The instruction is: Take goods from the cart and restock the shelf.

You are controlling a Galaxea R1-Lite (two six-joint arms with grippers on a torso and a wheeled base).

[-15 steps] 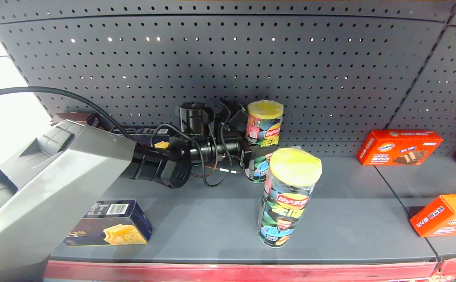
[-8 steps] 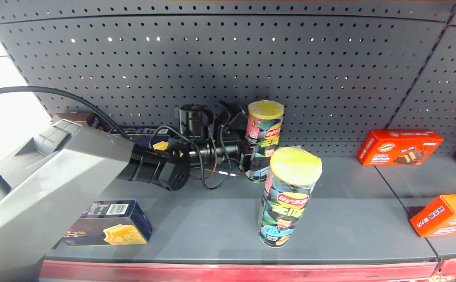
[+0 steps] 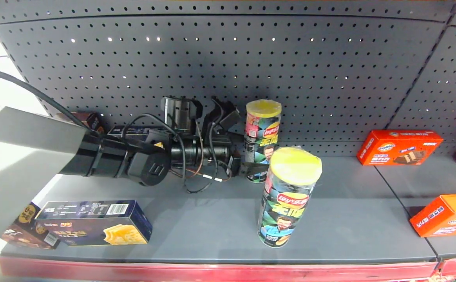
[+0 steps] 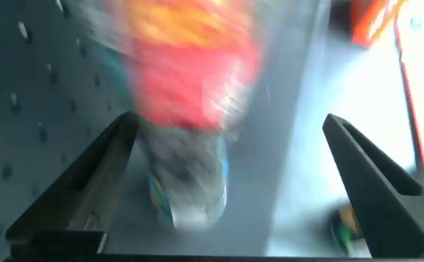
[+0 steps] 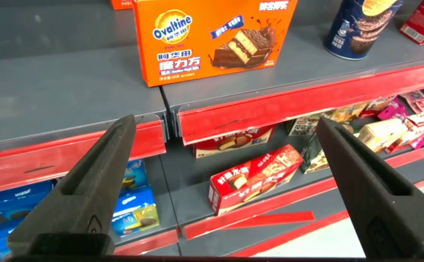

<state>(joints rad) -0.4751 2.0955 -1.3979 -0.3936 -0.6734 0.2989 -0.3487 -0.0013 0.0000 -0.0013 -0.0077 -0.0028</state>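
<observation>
Standing upright at the back of the shelf point(image 3: 212, 219), in the middle of the head view, the rear chip can point(image 3: 263, 133) is seen close to the perforated back panel point(image 3: 251, 58). The left hand point(image 4: 230, 122) is spread wide to either side of it. In the left wrist view a clear gap is shown between each finger and the can, so nothing is held. One finger point(image 3: 253, 167) is seen crossing in front of the can's lower part in the head view. The can is judged to be placed already, with only the arm's retreat left to be made. The main risk is judged to lie there: if the arm were drawn back at an angle, the tall, narrow can could be clipped by that finger and tipped. A second can, the front chip can point(image 3: 288, 196), stands just below and to the right in the frame, and could be knocked over in turn. It could then be rolled off the shelf's front edge. The right hand point(image 5: 225, 122) is also fully open and empty, held before the lower shelves near an orange box point(image 5: 212, 40).
</observation>
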